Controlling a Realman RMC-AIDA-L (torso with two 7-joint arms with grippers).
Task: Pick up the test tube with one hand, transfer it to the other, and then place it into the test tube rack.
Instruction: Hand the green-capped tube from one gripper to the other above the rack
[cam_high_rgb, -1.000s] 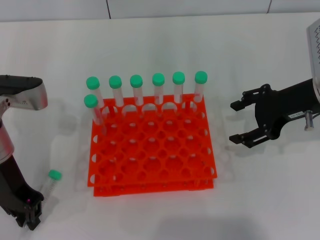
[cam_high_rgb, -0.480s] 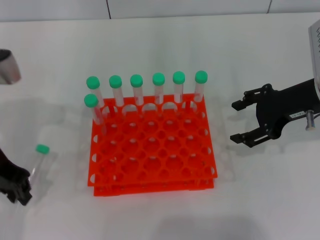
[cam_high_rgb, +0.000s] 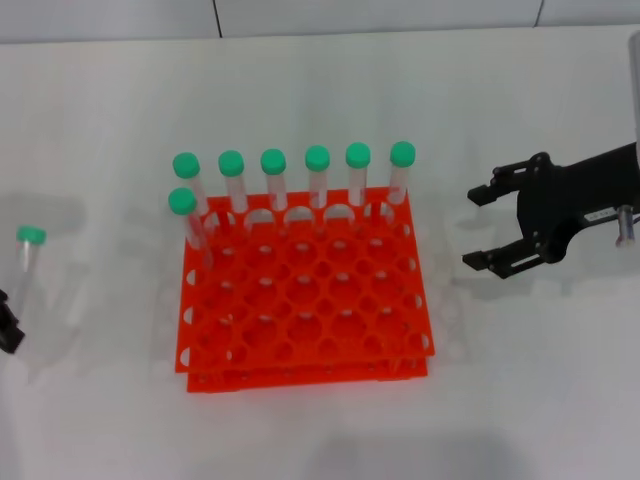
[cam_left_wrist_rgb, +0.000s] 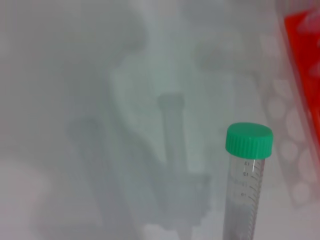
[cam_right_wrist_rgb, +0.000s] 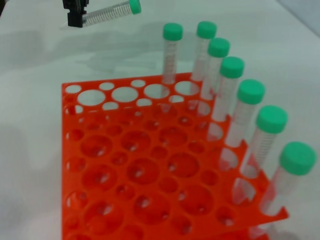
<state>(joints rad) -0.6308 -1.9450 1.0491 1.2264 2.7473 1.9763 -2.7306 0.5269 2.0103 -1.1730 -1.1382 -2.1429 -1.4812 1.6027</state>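
Note:
The test tube (cam_high_rgb: 24, 268), clear with a green cap, hangs above the table at the far left of the head view, cap tilted up and away. My left gripper (cam_high_rgb: 7, 326) is shut on its lower end and shows only as a black tip at the picture's edge. The left wrist view has the tube (cam_left_wrist_rgb: 243, 195) close up, with its shadow on the table below. In the right wrist view the left gripper (cam_right_wrist_rgb: 75, 16) holds the tube (cam_right_wrist_rgb: 107, 12) beyond the rack. The orange test tube rack (cam_high_rgb: 305, 300) sits mid-table. My right gripper (cam_high_rgb: 488, 226), labelled white, hovers open to the rack's right.
Several green-capped tubes (cam_high_rgb: 317, 185) stand along the rack's back row, and one (cam_high_rgb: 186, 222) stands in the second row at the left. The rack's other holes (cam_right_wrist_rgb: 135, 170) are empty. White table surrounds the rack on all sides.
My left gripper has lifted the test tube off the table and carried it left and up, and the arm has mostly left the head view. The right gripper drifted slightly to the right.

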